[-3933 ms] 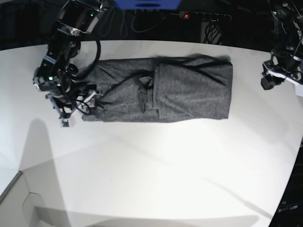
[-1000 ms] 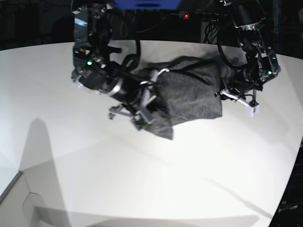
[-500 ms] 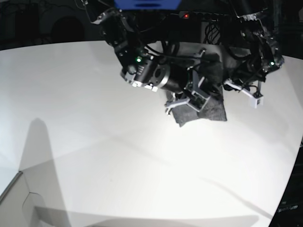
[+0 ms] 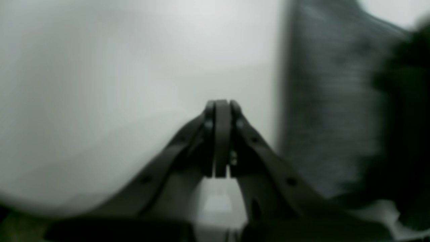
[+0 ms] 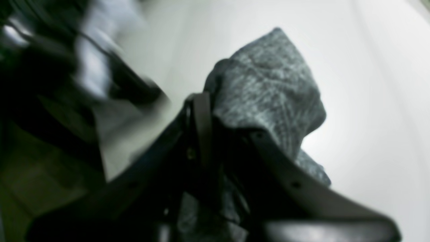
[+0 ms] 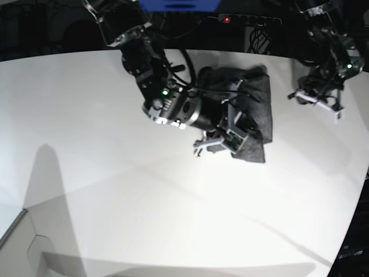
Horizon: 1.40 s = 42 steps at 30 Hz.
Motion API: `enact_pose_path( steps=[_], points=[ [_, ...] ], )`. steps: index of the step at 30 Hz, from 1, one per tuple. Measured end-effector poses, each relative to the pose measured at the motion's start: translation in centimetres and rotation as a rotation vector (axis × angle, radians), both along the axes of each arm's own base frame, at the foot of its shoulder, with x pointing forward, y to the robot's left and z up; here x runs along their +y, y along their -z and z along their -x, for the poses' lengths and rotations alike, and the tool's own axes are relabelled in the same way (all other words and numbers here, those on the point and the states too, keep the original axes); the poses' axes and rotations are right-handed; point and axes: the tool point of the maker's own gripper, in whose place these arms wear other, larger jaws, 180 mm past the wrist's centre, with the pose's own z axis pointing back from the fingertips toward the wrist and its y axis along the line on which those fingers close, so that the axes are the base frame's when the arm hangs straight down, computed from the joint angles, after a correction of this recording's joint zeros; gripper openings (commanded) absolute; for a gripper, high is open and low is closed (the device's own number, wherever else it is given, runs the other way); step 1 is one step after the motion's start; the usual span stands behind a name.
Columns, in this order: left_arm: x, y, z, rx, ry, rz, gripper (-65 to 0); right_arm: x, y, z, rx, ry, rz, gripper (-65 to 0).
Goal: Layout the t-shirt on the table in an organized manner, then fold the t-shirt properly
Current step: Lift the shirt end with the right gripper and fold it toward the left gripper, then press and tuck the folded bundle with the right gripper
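Left wrist view: the left gripper (image 4: 221, 141), jaws pressed together and empty, is hovering over the table (image 4: 100, 84) beside the t-shirt (image 4: 322, 111). Right wrist view: the right gripper (image 5: 215, 134) is pinching a shirt fold, seemingly to carry it across. Base view: the t-shirt is lying bunched at the table's far right.

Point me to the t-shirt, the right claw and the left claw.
t-shirt (image 6: 262, 104): base view, on the folded grey fabric's upper right part.
right claw (image 5: 215, 111): right wrist view, at the tips, pinching grey fabric.
left claw (image 4: 221, 107): left wrist view, at the shut tips, above the white table.
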Motion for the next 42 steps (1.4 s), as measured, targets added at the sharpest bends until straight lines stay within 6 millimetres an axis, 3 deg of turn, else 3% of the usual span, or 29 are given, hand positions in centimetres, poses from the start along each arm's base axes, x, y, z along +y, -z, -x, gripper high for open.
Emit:
enact_pose_path(
  steps=[4, 7, 10, 14, 18, 21, 24, 29, 32, 37, 39, 42],
  points=[
    [1.8, -1.5, 0.9, -0.029, -0.041, -0.038, -64.9, 0.6, 1.1, 0.3, 0.037, -0.008, 0.009, -61.5],
    [4.1, -3.0, 1.6, -0.060, -0.100, -0.084, -64.9, 1.3, 0.9, 0.1, 0.042, -0.015, 0.000, -51.2],
    [5.7, -3.1, 2.8, -0.045, -0.145, -0.107, -64.9, 2.4, 0.7, 1.1, 0.023, -0.066, 0.008, -40.6],
    [6.8, -3.4, 3.4, -0.052, -0.185, -0.110, -64.9, 3.8, 0.2, 2.2, 0.023, -0.105, -0.013, -30.2],
    [7.9, -3.7, 4.0, -0.058, -0.224, -0.120, -64.9, 3.3, -2.1, 2.0, -0.035, -0.088, -0.050, -26.5],
    [8.7, -3.9, 4.5, -0.057, -0.251, -0.127, -64.9, 1.2, -4.3, 1.0, -0.067, -0.006, -0.105, -26.5],
    [8.9, -4.0, 4.6, -0.056, -0.255, -0.132, -64.9, -3.7, -4.3, -1.2, -0.087, 0.133, -0.089, -26.5],
    [8.9, -4.0, 4.7, -0.064, -0.270, -0.122, -64.9, -11.6, -0.4, -2.7, -0.003, 0.351, -0.016, -27.4],
    [9.0, -4.0, 4.7, -0.063, -0.272, -0.125, -64.9, -14.7, 2.1, -2.9, 0.061, 0.440, 0.018, -34.4],
    [9.0, -4.2, 4.3, -0.073, -0.273, -0.124, -64.9, -13.6, 5.2, -1.3, 0.164, 0.421, 0.026, -53.1],
    [9.0, -4.4, 4.0, -0.083, -0.275, -0.124, -64.9, -11.9, 5.9, -0.2, 0.186, 0.371, 0.035, -58.7],
    [9.1, -4.4, 4.1, -0.082, -0.275, -0.126, -64.9, -8.9, 5.3, 0.6, 0.183, 0.292, 0.006, -63.3]
  ],
)
